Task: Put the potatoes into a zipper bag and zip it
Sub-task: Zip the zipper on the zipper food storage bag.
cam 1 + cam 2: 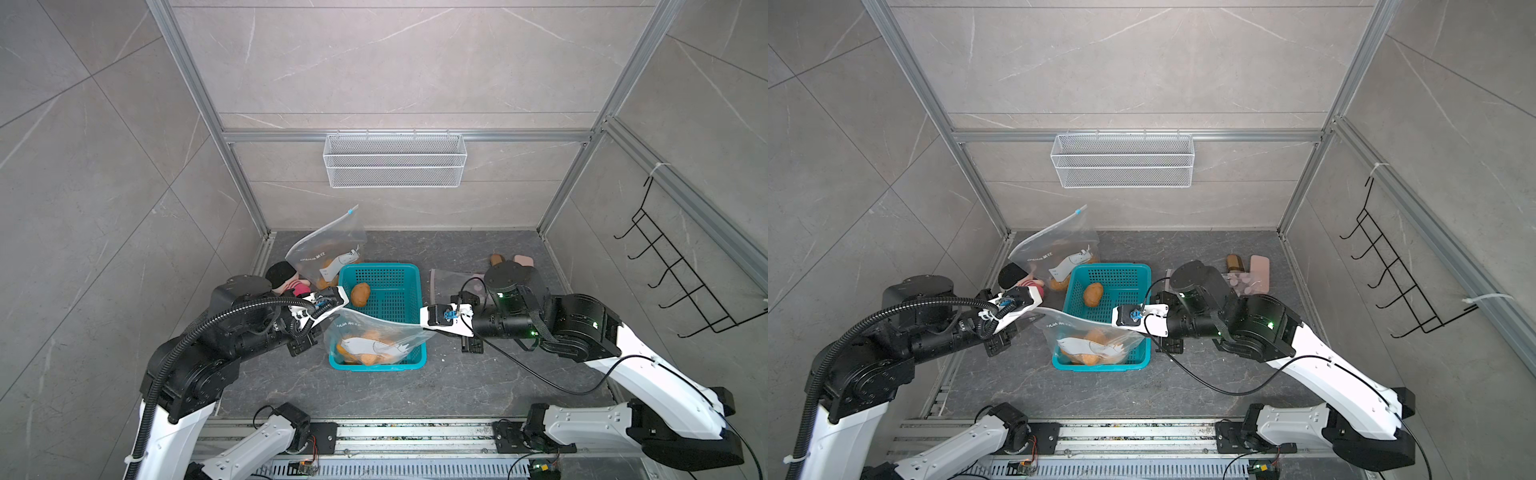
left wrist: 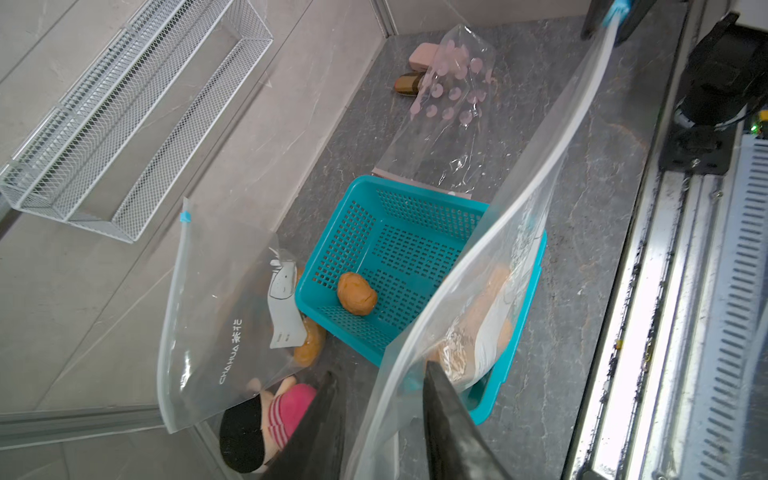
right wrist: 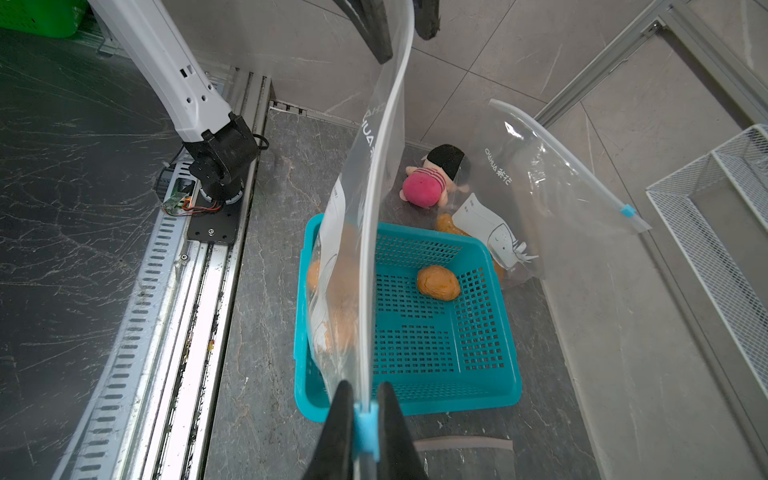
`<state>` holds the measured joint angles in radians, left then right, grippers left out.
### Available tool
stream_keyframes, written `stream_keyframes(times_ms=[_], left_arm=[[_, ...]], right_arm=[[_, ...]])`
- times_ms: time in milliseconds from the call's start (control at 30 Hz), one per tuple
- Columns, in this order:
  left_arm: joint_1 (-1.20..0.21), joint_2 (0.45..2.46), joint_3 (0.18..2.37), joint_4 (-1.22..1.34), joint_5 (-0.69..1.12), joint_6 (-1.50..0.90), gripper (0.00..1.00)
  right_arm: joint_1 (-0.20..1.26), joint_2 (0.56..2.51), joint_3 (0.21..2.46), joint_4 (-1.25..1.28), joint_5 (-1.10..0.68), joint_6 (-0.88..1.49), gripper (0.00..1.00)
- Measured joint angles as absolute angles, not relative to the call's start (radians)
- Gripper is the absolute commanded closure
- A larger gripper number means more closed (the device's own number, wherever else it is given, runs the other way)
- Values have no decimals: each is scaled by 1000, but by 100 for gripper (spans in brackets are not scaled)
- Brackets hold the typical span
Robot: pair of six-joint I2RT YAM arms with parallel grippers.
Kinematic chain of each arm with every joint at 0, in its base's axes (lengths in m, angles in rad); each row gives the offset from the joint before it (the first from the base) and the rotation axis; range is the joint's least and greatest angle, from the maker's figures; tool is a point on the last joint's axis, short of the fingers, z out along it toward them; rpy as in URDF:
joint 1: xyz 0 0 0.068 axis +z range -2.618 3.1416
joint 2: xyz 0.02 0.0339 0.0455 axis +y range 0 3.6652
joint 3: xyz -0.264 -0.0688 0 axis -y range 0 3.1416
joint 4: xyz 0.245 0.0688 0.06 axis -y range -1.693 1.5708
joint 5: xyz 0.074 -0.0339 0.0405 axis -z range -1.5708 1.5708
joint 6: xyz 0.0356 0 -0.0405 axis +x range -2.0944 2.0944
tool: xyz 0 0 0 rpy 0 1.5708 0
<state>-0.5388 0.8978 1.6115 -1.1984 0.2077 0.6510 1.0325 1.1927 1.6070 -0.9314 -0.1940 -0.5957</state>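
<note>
Far left sit one plush doll (image 1: 286,277) and one partly filled rear bag (image 1: 328,245), both clear of my hands. My left gripper (image 1: 340,306) has its jaws apart, straddling the rim of the zipper bag (image 1: 376,330). That bag hangs into the single teal basket (image 1: 376,366). Its potatoes (image 1: 370,337) sit low between the grippers, too blurred to count. One loose potato (image 1: 360,294) lies in the basket. My right gripper (image 1: 423,319) pinches the blue slider (image 3: 365,424).

Illumination: bright, diffuse, overhead; shadows soft. The zipper bag (image 2: 478,324) shows glare. Frame edges bow; near fingers (image 2: 453,424) blur.
</note>
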Motion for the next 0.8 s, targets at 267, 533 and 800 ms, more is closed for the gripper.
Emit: stream_keyframes(times_ms=[267,533,800], left_arm=[[-539,899,1607,-1187,218,643,100],[-539,889,1592,-1159,208,639,100],[-541,890,1602,-1032,10,540,100]], right_arm=[[1032,1193,1607,-931,-194,-596,95],[1032,1193,1607,-931,-194,-595,83],[1033,1178,1579,-838,-96,-552,23]])
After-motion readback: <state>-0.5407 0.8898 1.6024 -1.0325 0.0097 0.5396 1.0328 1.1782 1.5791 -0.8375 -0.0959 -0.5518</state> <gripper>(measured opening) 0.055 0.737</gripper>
